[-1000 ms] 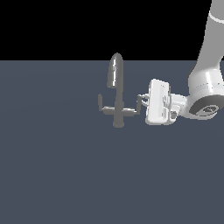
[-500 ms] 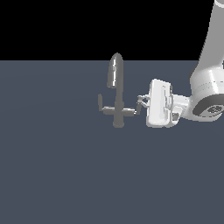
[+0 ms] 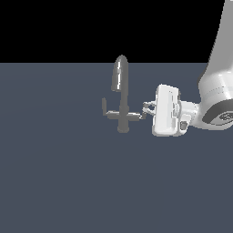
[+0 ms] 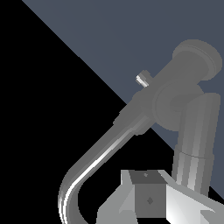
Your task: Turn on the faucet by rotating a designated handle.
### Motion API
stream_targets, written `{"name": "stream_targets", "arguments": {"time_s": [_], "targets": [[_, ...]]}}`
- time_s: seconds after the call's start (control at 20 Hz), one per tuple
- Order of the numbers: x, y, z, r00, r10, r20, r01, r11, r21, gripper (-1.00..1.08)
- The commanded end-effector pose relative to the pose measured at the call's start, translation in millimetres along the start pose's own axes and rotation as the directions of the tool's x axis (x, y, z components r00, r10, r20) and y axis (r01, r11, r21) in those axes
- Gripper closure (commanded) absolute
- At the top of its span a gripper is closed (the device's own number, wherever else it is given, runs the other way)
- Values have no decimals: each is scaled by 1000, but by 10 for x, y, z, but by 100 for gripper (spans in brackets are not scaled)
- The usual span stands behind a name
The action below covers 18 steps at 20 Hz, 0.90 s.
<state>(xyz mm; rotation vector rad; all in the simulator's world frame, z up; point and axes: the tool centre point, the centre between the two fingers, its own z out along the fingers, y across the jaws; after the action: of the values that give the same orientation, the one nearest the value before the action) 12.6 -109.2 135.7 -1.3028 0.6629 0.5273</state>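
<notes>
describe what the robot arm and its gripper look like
The arm is glossy white with thick rounded segments and a dark grey band at the wrist joint. The gripper has a boxy white body and short, pale grey fingers. No cables are visible.

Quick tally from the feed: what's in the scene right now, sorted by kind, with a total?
Faucets: 1, the grey faucet
Faucet levers: 2, the handle at the gripper and the opposite paddle
Robot arms: 1, the white arm
Total: 4
</notes>
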Motion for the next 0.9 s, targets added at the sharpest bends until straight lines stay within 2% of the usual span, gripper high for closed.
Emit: {"name": "stream_targets", "arguments": {"time_s": [0.0,0.3,0.35,0.8,0.85], "targets": [[-63,123,2,1000,10,9,-10,1000,-1,108],[-144,280,1,1000,10,11,-10,1000,-1,108],[-50,110,1,999,-29,-14,29,1000,-2,108],[65,761,-51,1000,9,11,-9,1000,-1,108],[65,761,-51,1000,9,11,-9,1000,-1,108]]}}
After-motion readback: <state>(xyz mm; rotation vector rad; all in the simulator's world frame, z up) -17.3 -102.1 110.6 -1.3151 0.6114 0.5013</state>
